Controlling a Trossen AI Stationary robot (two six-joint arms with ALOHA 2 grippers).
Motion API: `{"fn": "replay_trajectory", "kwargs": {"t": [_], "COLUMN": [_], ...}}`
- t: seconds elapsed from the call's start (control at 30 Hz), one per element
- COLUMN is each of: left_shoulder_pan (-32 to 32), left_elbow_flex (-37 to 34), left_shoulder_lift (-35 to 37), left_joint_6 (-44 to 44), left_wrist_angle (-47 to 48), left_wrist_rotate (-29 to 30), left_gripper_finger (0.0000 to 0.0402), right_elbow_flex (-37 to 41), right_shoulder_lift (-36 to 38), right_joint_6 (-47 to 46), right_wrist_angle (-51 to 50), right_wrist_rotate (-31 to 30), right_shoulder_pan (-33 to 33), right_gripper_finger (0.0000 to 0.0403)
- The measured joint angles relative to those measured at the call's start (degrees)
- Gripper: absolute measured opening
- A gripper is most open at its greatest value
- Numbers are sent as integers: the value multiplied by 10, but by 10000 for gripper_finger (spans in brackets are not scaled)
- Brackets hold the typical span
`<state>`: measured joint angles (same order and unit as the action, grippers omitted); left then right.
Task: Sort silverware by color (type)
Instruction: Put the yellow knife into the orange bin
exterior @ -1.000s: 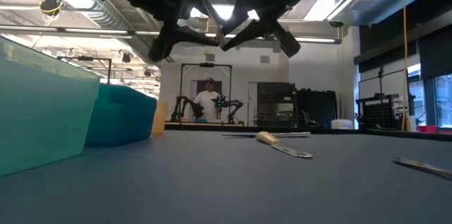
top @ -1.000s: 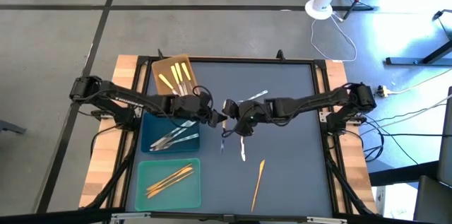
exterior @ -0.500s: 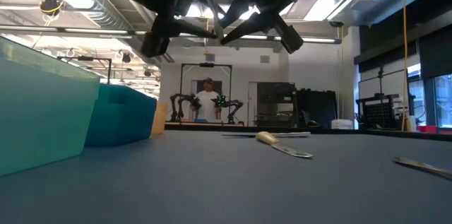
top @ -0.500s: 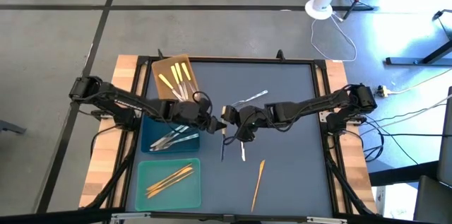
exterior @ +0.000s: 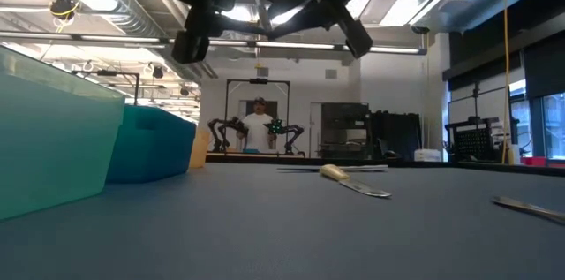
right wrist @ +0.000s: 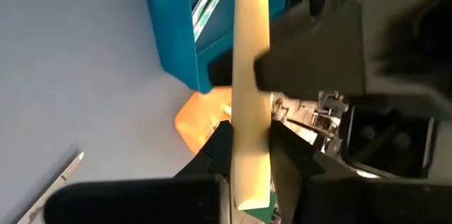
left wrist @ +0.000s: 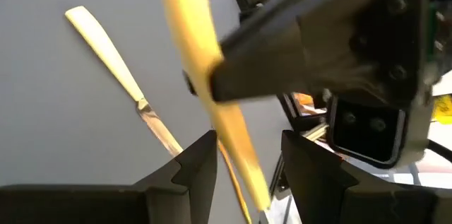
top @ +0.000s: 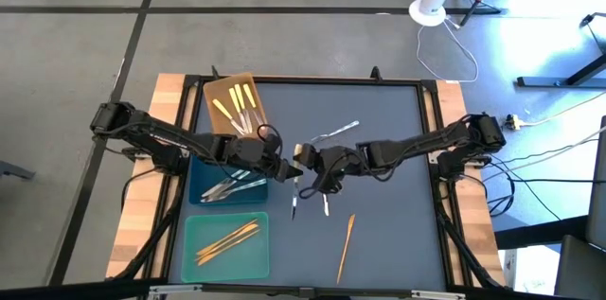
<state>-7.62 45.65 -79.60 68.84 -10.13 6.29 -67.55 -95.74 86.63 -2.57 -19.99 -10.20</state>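
Observation:
A yellow-handled utensil (top: 300, 155) hangs above the mat's middle, its silver end (top: 294, 208) toward the near edge. My right gripper (top: 309, 162) reaches in from the right and is shut on its handle. My left gripper (top: 287, 168) comes from the left and is open. In the left wrist view its fingers (left wrist: 201, 164) stand on either side of the same handle (left wrist: 189, 33), with a gap showing on one side. Loose silverware lies on the mat: a silver piece (top: 339, 132), a yellow-handled one (top: 325, 205) and an orange-gold one (top: 347, 243). My right gripper pinches the utensil's pale yellow handle (right wrist: 251, 90) between its two fingers (right wrist: 217, 155), close to the handle's free end (right wrist: 251, 196). The fingers come from the table's right, slanting down, and lie across the handle. The utensil is lifted clear of the mat.
Along the mat's left side stand three trays. The brown tray (top: 233, 101) holds yellow-handled pieces, the blue tray (top: 204, 186) silver ones, and the teal tray (top: 194, 234) orange-gold ones. A person stands in the room far behind the table (exterior: 259, 125).
Both grippers have shifted together a little toward the table's near edge. The yellow-handled utensil has gone with them, clear of the mat. Its silver end now lies nearer the front edge. Neither gripper's gap has changed.

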Motion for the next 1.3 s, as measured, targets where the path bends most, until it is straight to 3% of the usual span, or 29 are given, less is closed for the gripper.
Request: {"fn": "replay_trajectory", "kwargs": {"t": [0.27,0.53,1.03,1.3], "left_shoulder_pan": [0,0,1,1], "left_elbow_flex": [0,0,-1,-1], "left_shoulder_lift": [2,2,2,1], "left_joint_6": [-2,-4,1,1], "left_wrist_angle": [5,5,10,10], "left_wrist_rotate": [-9,-9,-8,-4], "left_gripper_finger": [151,147,32,22], "right_elbow_flex": [0,0,0,0], "right_shoulder_lift": [0,0,0,0], "right_joint_6": [1,2,4,3], "right_wrist_angle": [41,55,48,53], "right_wrist_rotate": [-45,-45,-47,-47], "right_shoulder_pan": [-12,-11,-11,-11], "right_gripper_finger": [47,47,47,45]}}
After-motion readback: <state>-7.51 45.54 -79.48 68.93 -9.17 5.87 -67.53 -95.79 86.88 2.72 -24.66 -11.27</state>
